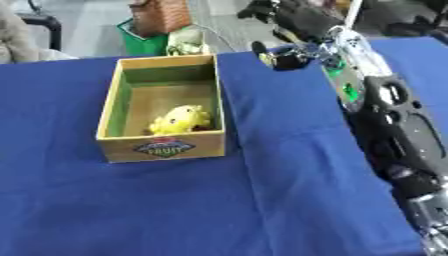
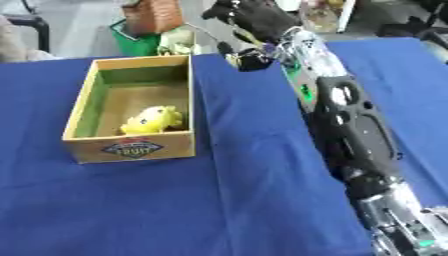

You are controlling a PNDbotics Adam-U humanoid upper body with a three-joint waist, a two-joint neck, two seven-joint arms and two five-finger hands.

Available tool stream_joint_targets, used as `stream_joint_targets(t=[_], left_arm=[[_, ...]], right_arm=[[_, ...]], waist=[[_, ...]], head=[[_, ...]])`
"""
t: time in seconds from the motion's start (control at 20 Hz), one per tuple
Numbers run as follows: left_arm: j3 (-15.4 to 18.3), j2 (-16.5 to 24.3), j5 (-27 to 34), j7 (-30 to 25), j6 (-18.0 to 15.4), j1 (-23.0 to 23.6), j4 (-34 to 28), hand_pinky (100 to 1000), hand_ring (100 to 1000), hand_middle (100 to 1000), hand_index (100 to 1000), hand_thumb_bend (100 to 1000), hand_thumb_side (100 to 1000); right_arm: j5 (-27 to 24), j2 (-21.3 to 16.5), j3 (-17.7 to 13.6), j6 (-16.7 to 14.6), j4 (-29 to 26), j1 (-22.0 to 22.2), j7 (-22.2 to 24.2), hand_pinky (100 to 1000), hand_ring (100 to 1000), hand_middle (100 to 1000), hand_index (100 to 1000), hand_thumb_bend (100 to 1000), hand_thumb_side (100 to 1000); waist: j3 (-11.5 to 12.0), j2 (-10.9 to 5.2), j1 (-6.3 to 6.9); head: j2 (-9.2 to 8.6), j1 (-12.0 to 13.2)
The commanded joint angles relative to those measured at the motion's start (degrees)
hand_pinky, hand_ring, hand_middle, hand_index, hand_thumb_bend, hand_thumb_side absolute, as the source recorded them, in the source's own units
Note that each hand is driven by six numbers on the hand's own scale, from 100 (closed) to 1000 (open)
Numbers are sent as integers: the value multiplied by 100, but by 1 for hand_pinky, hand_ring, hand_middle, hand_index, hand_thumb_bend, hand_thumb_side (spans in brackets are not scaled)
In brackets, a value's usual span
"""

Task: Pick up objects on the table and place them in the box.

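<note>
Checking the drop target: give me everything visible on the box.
The box is an open-topped rectangular crate, wood-like and tan outside, greenish on its inner walls. A dark diamond-shaped label reading FRUIT sits on its near face. It stands upright on the blue tablecloth, left of centre. A yellow plush toy lies inside, near the front wall. No hand touches it.

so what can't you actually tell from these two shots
- Right hand: it reaches past the table's far edge, dark and blurred in both eye views; open or shut cannot be told.
- Dark thing under the wrist at the far edge: its shape is unclear, and so is whether it is held.
- Yellow toy in the box: its lower part is hidden by the front wall.
- Left hand: in neither view.
</note>
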Motion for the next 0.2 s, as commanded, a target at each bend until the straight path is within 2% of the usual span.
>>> stream_joint_targets(t=[0.05, 0.2], left_arm=[[60, 108, -5, 26, -9, -20, -78, 481, 412, 458, 612, 731, 200], [66, 110, -9, 31, -8, -17, -77, 482, 412, 458, 612, 731, 200]], right_arm=[[-303, -362, -122, 90, -179, 6, -58, 772, 748, 786, 899, 100, 100], [-594, -523, -207, 122, -216, 189, -140, 770, 737, 769, 890, 100, 100]], waist=[[-3, -105, 2], [-25, -101, 3]], head=[[29, 37], [32, 63]])
